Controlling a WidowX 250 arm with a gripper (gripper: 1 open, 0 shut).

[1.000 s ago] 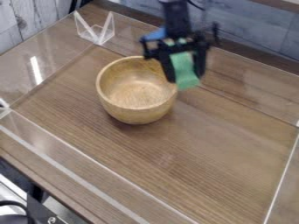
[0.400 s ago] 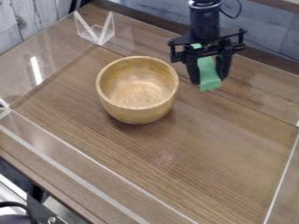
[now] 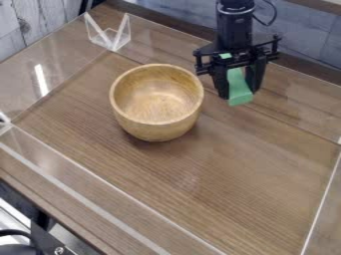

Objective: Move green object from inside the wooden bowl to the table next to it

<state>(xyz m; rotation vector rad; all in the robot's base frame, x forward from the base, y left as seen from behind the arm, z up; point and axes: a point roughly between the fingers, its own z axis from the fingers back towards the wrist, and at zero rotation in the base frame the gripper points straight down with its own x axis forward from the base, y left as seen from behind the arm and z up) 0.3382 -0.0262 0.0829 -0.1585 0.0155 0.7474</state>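
Tool (image 3: 238, 80) clamped on bright-green flat block (image 3: 240, 86), upright, right of the wooden bowl (image 3: 156, 101).

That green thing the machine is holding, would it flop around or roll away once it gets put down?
Probably neither. The green block hangs straight between the fingers without bending, so it looks stiff. Its flat sides suggest it would lie still on the table, not roll. It seems light, since a narrow pinch carries it.

At the far left we see a small clear plastic V-shaped stand (image 3: 107, 33) set upright. Behind it, along the left edge, we note a pale whitewashed plank wall (image 3: 30, 28). Dark cables (image 3: 27, 242) lie near left.
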